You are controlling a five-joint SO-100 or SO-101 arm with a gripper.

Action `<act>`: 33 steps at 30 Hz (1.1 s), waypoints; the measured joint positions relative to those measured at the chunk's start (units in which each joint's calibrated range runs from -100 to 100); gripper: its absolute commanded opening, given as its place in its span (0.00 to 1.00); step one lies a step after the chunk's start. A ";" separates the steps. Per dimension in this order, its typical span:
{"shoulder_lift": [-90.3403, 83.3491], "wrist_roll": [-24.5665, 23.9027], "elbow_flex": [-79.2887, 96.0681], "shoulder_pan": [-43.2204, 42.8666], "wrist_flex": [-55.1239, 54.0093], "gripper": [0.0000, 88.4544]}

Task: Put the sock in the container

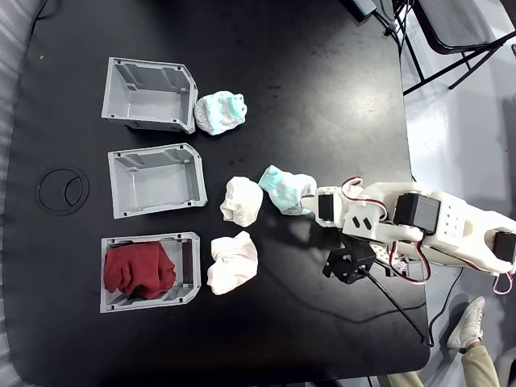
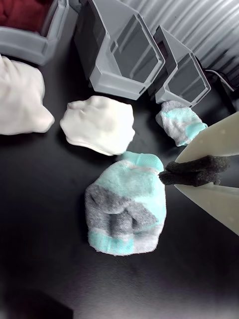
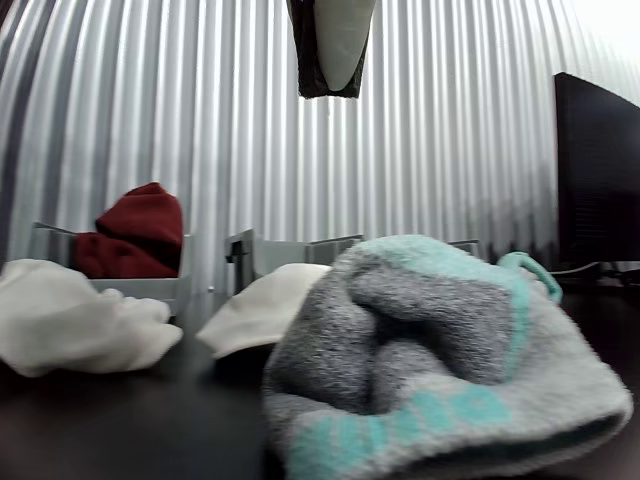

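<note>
Three grey bins stand in a column on the left of the black counter [image 1: 322, 89] in the fixed view. The top bin [image 1: 149, 95] and the middle bin [image 1: 156, 181] hold nothing; the bottom bin [image 1: 149, 272] holds one dark red cloth [image 1: 139, 270].

Four balled socks lie on the counter to the right of the bins: two mint-and-white and two plain white. One mint sock, the far sock [image 1: 220, 112], lies just beside the top bin's right end. The other, the sock [image 1: 287, 189], lies further right, level with the middle bin and well apart from it. One white sock [image 1: 241, 201] sits between the middle bin and the sock, close to the sock's left side. The second white sock [image 1: 233, 262] lies just beside the bottom bin.

The white arm [image 1: 419, 222] reaches in from the right, and its end effector [image 1: 310, 196] hovers above the right side of the sock. In the wrist view the end effector [image 2: 167, 175] comes in from the right, and its dark padded tip [image 2: 196, 170] hangs above the sock's [image 2: 127, 204] upper right edge. Its jaws are closed, with nothing between them. The sock rests on the counter with its grey patch facing up.

In the other view the sock [image 3: 440, 360] fills the foreground, with a dark tip [image 3: 330, 45] hanging above it.
</note>
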 measured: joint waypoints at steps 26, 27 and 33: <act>15.82 9.04 -12.25 7.51 4.63 0.02; 15.82 9.57 -12.52 8.25 4.71 0.02; 15.82 12.44 -12.70 12.49 4.71 0.02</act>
